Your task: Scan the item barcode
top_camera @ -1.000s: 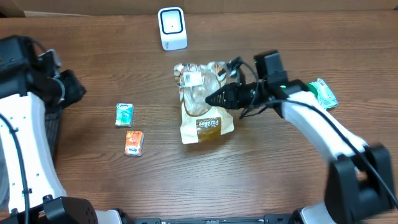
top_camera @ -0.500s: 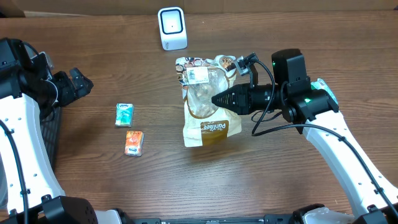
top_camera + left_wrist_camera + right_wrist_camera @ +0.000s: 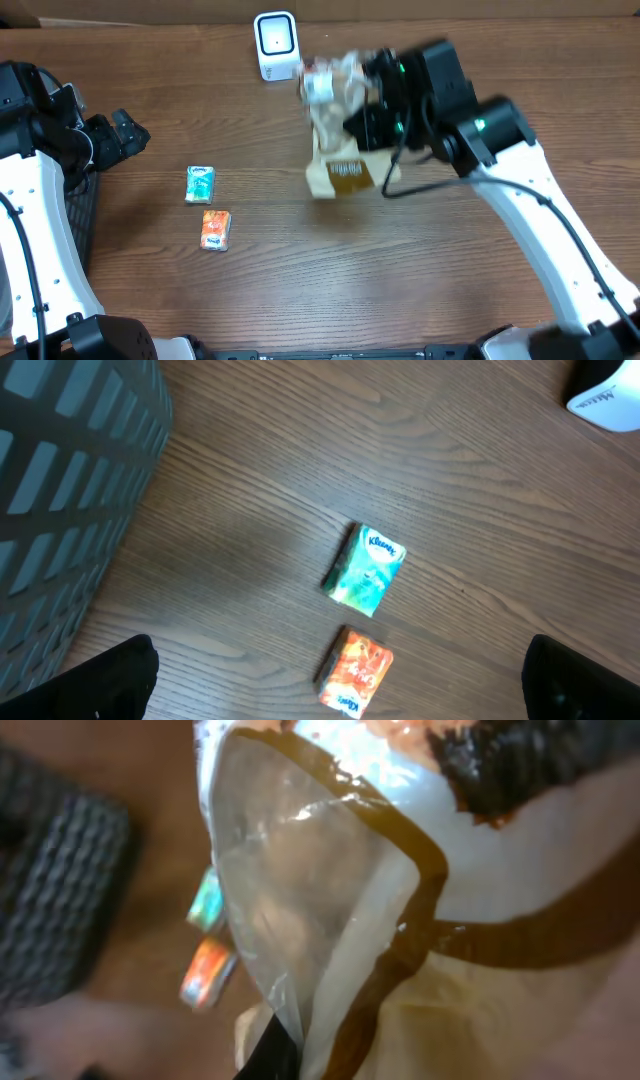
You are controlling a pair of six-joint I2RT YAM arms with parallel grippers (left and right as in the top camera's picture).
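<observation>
Right tool [image 3: 362, 126]: clamped down on the bakery bag [image 3: 333, 152], pinching it from the bag's right side. The bag is up near the back of the table [image 3: 420, 280], just right of the white barcode scanner [image 3: 277, 45]. The overhead view is blurred there, so I can't tell if the bag's bottom edge touches the wood.

Bag: white label [image 3: 320, 84] at the top end, nearest the scanner. Clear window in the middle, cream and brown print at the lower end. Can't read a barcode on it.

Right wrist view: the frame is filled by the bag's clear window [image 3: 300, 900] with its brown border and cream panel. One dark finger [image 3: 268, 1058] sits at the bottom edge, against the plastic.

Left tool [image 3: 122, 137]: jaws spread wide, nothing between them, over the left side of the table and well apart from the bag. In the left wrist view the two dark fingertips [image 3: 115, 680] sit at opposite bottom corners.

Also on the table:
- Green Kleenex pack [image 3: 200, 184] left of centre.
- Orange tissue pack [image 3: 215, 229] just in front of the green one, close but not touching.
- Both packs lie flat.
- Grey slatted basket [image 3: 60, 490] at the far left edge, beside the left arm.

The corner of the scanner shows at the top right of the left wrist view.
</observation>
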